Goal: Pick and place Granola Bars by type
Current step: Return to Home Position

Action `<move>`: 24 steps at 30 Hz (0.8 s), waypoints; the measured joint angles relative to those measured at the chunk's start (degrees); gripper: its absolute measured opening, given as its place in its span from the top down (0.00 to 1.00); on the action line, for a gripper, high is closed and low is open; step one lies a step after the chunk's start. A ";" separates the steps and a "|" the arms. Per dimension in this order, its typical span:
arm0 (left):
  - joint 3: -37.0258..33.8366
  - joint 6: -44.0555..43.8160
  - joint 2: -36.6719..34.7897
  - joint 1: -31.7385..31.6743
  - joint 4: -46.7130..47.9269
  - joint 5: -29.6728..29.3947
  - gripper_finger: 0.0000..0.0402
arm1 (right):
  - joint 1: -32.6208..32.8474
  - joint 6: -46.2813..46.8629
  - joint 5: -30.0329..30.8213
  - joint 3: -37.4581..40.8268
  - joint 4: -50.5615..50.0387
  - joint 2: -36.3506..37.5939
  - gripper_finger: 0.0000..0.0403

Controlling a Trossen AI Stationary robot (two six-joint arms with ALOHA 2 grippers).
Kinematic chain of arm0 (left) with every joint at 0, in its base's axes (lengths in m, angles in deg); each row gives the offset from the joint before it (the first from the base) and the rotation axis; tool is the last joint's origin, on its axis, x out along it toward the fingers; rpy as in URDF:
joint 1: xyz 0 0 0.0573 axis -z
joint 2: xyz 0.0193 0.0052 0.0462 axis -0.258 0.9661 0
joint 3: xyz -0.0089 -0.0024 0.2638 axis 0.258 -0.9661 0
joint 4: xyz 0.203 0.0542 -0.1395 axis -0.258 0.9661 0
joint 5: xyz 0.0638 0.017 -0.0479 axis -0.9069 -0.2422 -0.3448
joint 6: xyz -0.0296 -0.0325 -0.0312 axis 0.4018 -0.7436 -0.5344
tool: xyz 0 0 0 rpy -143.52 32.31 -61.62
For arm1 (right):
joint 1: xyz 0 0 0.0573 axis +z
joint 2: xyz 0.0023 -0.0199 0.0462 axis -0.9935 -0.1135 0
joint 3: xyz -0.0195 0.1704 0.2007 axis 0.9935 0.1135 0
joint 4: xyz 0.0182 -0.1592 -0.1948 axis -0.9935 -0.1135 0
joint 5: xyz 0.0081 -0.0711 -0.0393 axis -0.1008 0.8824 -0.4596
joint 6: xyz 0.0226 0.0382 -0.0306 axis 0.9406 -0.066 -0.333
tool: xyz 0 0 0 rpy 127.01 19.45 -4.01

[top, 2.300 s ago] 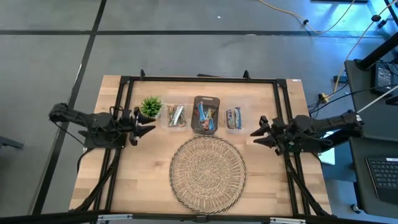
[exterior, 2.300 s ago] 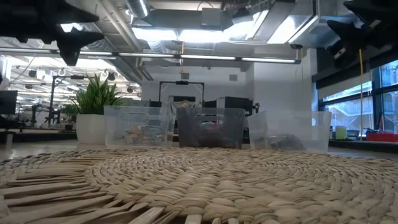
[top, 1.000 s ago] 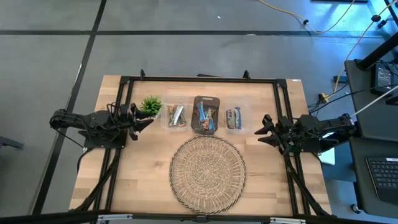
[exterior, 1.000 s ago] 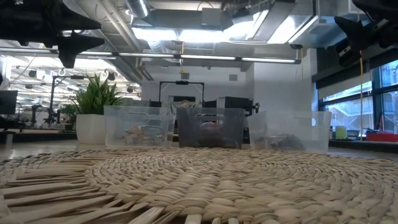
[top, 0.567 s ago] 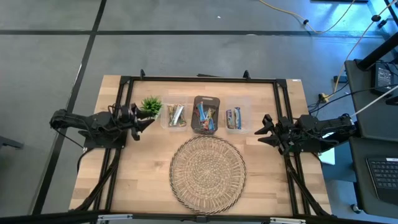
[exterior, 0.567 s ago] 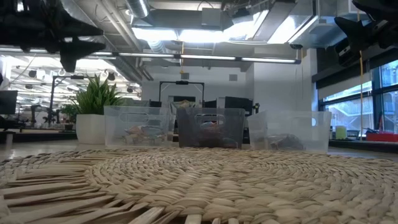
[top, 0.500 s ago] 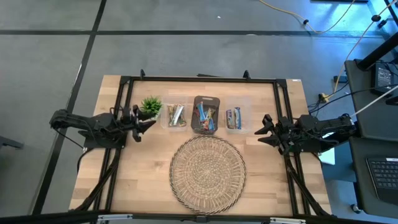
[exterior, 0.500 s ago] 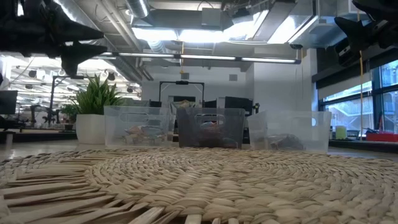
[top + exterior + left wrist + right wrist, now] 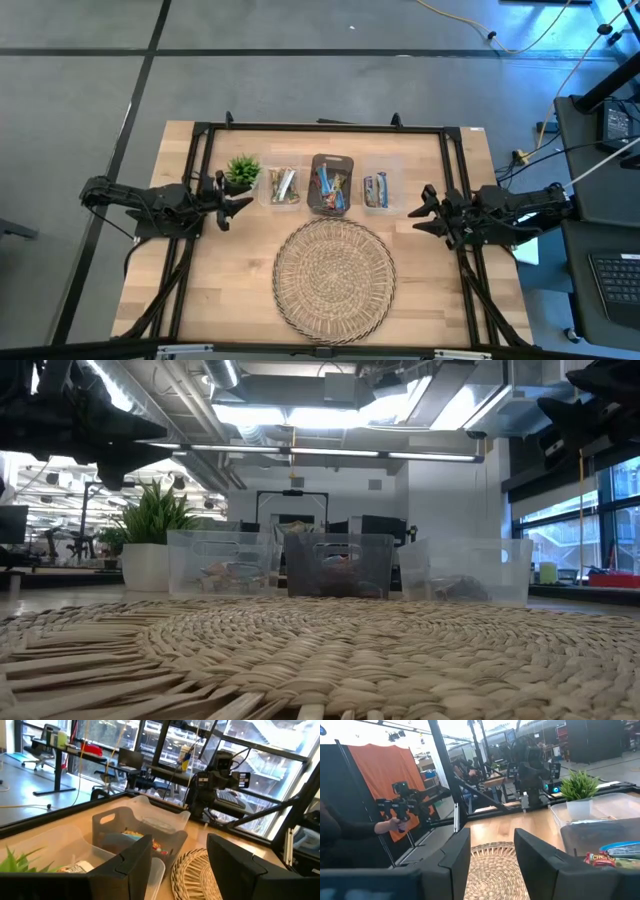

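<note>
The left jaws, at the frame's left beside the plant (image 9: 242,170), and the right jaws, at its right, are held spread and empty. Granola bars (image 9: 329,190) are kept in three bins (image 9: 337,550) at upper centre of the wooden tabletop (image 9: 440,300), above a woven mat (image 9: 335,275). Grey floor (image 9: 300,80) is seen around.

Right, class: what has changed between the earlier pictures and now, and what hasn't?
The right gripper drew back slightly toward its side of the table; the left gripper shifted a little beside the plant. Both are open and empty, nothing taken or let go. The granola bars in their three bins and the woven mat stayed put.
</note>
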 joint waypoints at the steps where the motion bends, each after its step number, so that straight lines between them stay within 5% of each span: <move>1: 0.00 0.00 -0.04 0.00 -0.08 -0.01 0.55 | 0.00 -0.20 0.00 0.00 0.02 0.01 0.61; 24: 0.00 0.00 -0.04 0.00 -0.08 -0.01 0.55 | -0.02 -7.62 4.62 4.07 8.95 -0.04 0.61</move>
